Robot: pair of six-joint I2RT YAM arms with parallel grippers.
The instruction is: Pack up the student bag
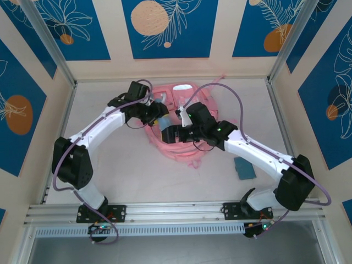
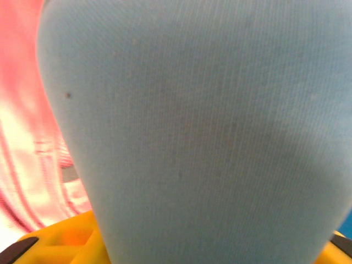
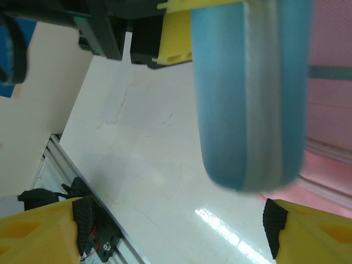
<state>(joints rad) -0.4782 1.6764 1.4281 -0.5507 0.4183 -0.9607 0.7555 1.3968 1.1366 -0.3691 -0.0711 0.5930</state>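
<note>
Risk over the student bag [image 1: 171,149], lying on the table [image 1: 121,165]: my left fingers [image 2: 66,242] grip a light-blue pouch [image 2: 209,137] at the bag's edge, right fingers [image 3: 38,231] spread empty beside it, so I judge a release here could drop it outside the bag.

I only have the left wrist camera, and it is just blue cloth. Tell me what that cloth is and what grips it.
Observer: It is a blue pouch with a grey stripe down it, held by the left gripper, jaws shut on one end.
Operator: Report the right arm.
Observer: The right gripper sits beside the pouch, jaws open, not touching it.
Operator: Name anything left to pack.
Observer: A flat teal item lies on the table, right of the student bag.
</note>
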